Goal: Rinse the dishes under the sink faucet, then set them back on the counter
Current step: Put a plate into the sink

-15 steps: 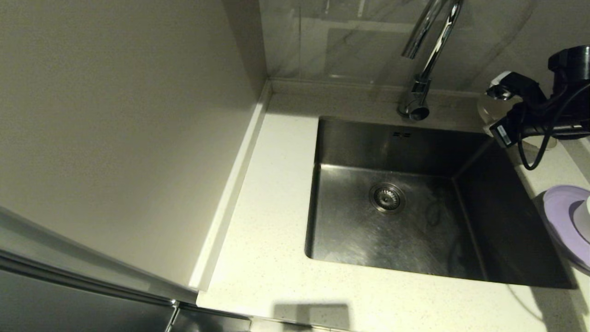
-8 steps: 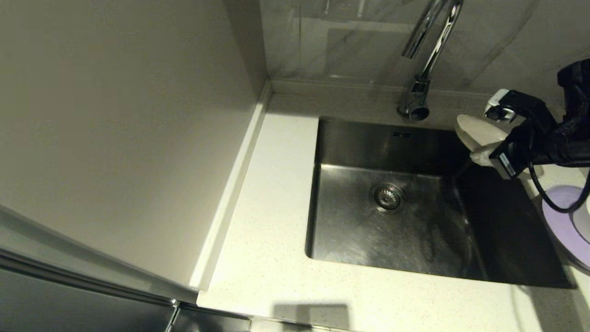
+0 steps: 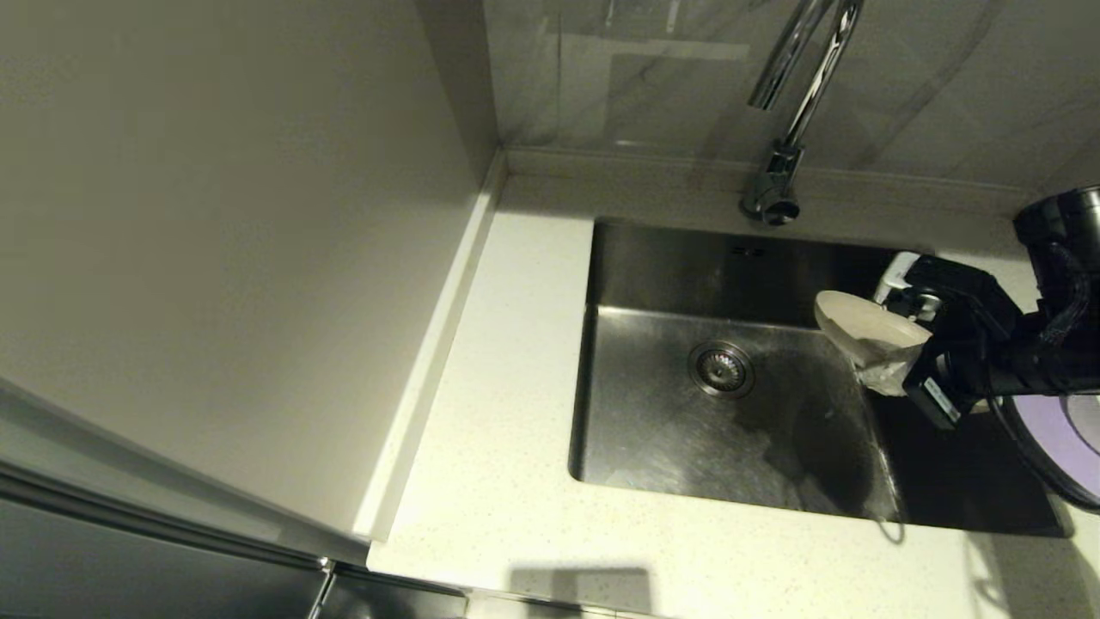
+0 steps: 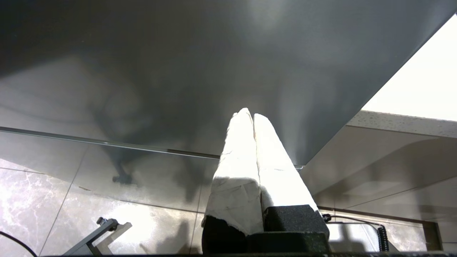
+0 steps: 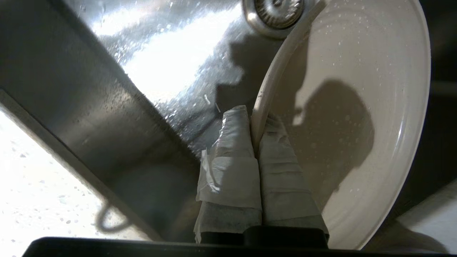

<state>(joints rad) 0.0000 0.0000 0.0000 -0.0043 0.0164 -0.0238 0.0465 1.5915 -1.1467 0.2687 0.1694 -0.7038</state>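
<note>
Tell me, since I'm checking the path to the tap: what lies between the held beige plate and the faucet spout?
Nothing: in the head view only bare steel sink wall separates the beige round plate, in the right hand, from the chrome gooseneck faucet.

Head view: set high, facing forward and down over the counter (image 3: 507, 361), taking in the whole sink (image 3: 730, 430) with the faucet (image 3: 786, 112) at its far edge. Right wrist view: close behind the right gripper (image 5: 256, 123), aimed down into the basin; drain strainer (image 5: 276, 10) and beige plate (image 5: 357, 107) shared with the head view. Left wrist view: behind the left gripper (image 4: 252, 116), low, facing a dark cabinet front (image 4: 178, 71) and tiled floor (image 4: 35, 200), with only a counter edge in common.
</note>
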